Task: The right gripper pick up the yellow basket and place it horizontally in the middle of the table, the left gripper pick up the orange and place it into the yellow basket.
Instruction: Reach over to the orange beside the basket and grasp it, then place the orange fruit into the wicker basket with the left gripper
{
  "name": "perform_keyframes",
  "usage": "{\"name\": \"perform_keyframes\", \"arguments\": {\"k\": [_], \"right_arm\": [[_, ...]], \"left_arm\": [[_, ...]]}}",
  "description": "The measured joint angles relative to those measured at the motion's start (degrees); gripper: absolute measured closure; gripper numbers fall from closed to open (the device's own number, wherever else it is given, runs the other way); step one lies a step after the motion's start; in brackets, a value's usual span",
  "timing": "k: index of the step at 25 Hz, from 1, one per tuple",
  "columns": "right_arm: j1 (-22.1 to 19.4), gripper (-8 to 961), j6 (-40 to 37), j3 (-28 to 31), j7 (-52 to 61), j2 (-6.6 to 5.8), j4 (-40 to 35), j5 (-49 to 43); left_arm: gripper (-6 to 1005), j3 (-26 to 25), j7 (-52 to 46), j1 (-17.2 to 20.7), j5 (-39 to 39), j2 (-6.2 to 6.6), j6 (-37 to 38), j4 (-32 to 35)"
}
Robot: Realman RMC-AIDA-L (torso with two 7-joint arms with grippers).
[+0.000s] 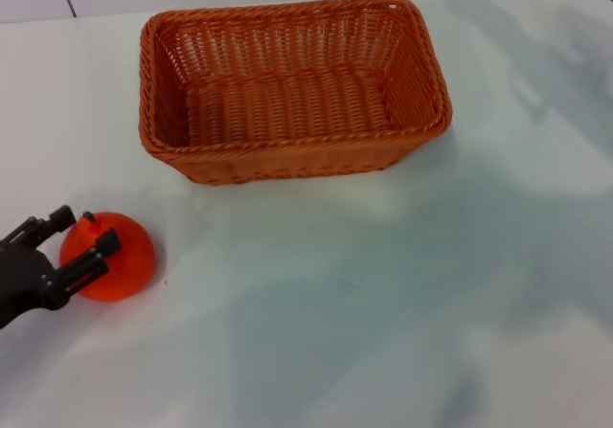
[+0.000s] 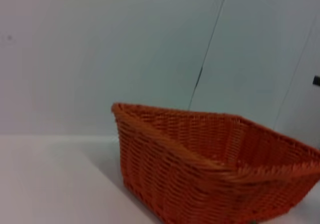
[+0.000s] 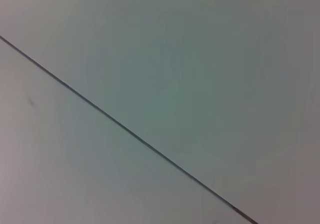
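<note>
The basket, an orange-brown woven basket, stands lengthwise across the far middle of the table and is empty. It also shows in the left wrist view. The orange sits on the table at the near left, in front of the basket's left end. My left gripper is at the orange, open. One finger lies across the fruit's top and the other is just off its left side. The right gripper is out of view. The right wrist view shows only a pale surface with a dark seam.
A pale wall with dark vertical seams stands behind the table. The table's far edge runs just behind the basket.
</note>
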Motion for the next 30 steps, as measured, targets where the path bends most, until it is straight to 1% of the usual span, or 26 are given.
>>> {"name": "perform_keyframes", "arguments": {"k": [2,6,12,17,18,22,24,26,28,30], "right_arm": [[0.00,351,-0.23,-0.01,-0.03,-0.07,0.47,0.01],[-0.06,354,-0.39,0.04,-0.05,-0.11,0.62,0.03],[-0.28,353,-0.62,0.31,-0.08,0.04,0.72,0.04],[-0.29,353,-0.65,0.38,-0.08,0.06,0.73,0.04],[-0.28,353,-0.67,0.39,-0.08,0.07,0.73,0.04],[-0.33,354,-0.69,0.40,-0.05,0.08,0.73,0.04],[-0.57,354,-0.64,0.40,0.09,-0.09,0.73,0.04],[-0.91,354,-0.45,0.42,0.30,-0.38,0.73,0.03],[-1.33,355,-0.22,0.47,0.30,-0.64,0.73,0.12],[-1.74,355,0.03,0.53,0.17,-0.80,0.67,0.28]], "left_arm": [[200,0.01,0.92,-0.49,1.15,-0.02,-1.78,-0.65],[200,-0.22,2.04,-0.49,1.23,0.00,-2.10,-0.63],[311,0.34,3.57,-0.71,1.45,0.14,-1.86,-0.71],[551,0.37,3.55,-1.21,1.28,0.22,-0.51,-0.72],[585,-0.02,3.51,-1.33,1.03,0.30,0.24,-0.71],[722,-4.57,3.42,-1.97,-1.23,0.74,5.12,-0.70],[734,-8.66,3.15,-2.31,-4.29,1.06,9.07,-0.68],[745,-11.26,2.69,-2.98,-7.90,1.35,11.96,-0.71],[757,-12.83,2.26,-4.40,-12.27,1.47,12.93,-1.76],[768,-13.40,2.16,-6.63,-15.43,1.47,12.24,-3.84]]}}
